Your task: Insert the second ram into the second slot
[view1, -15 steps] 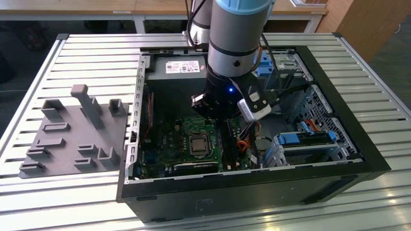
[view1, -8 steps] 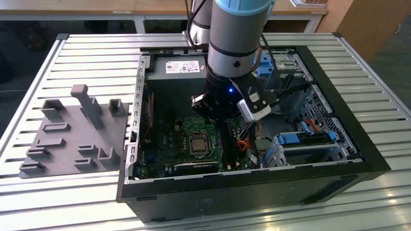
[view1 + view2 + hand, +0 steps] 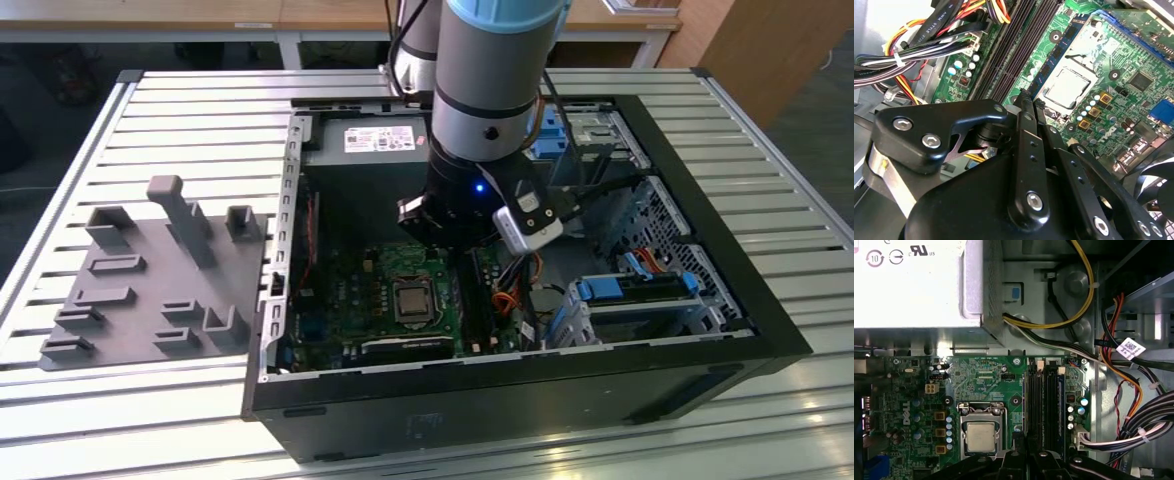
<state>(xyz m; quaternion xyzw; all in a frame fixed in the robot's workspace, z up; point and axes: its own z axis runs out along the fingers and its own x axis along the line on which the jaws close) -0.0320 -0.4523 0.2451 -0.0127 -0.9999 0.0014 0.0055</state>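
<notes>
Open computer case [image 3: 747, 330] lying on a slatted metal table [image 3: 187, 100], its side panel off. Inside — a green motherboard [image 3: 354, 300] with a bare processor [image 3: 980, 436] in its socket, a silver power supply [image 3: 909, 285] at the far end, bundled cables [image 3: 1149, 430] and blue drive-bay clips [image 3: 634, 290] toward the exterior view's right. The arm reaches down into the case; its gripper [image 3: 1029, 102] hangs directly over the dark memory slots [image 3: 1046, 395] beside the processor. The jaws stand pressed nearly together — whether they pinch the second ram cannot be told, and no blue stick is clearly distinguishable. A grey parts holder [image 3: 147, 280] rests on the table at the exterior view's left.
</notes>
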